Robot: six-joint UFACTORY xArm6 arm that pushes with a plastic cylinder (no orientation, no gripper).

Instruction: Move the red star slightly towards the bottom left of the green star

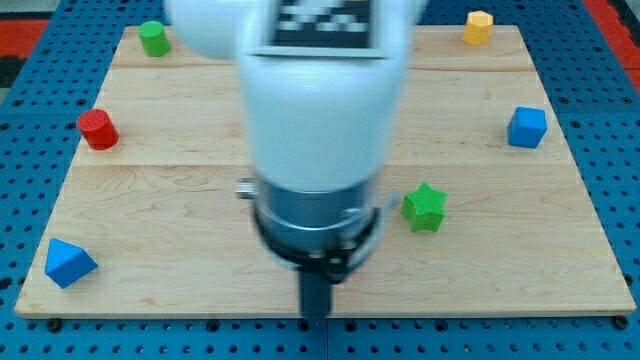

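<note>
Big white arm (310, 100) filled middle of view, hid much of wooden board (180, 240). No pincer here, only dark rod; my tip (316, 322) sat at board's bottom edge. Red star could not be seen. Green star (424, 207) was up and right of tip, well apart. Blue cube (527, 127) far up right. Blue wedge (68, 263) far left. Red cylinder (98, 130) up left. Green cylinder (153, 38) top left. Yellow block (479, 27) top right.
</note>
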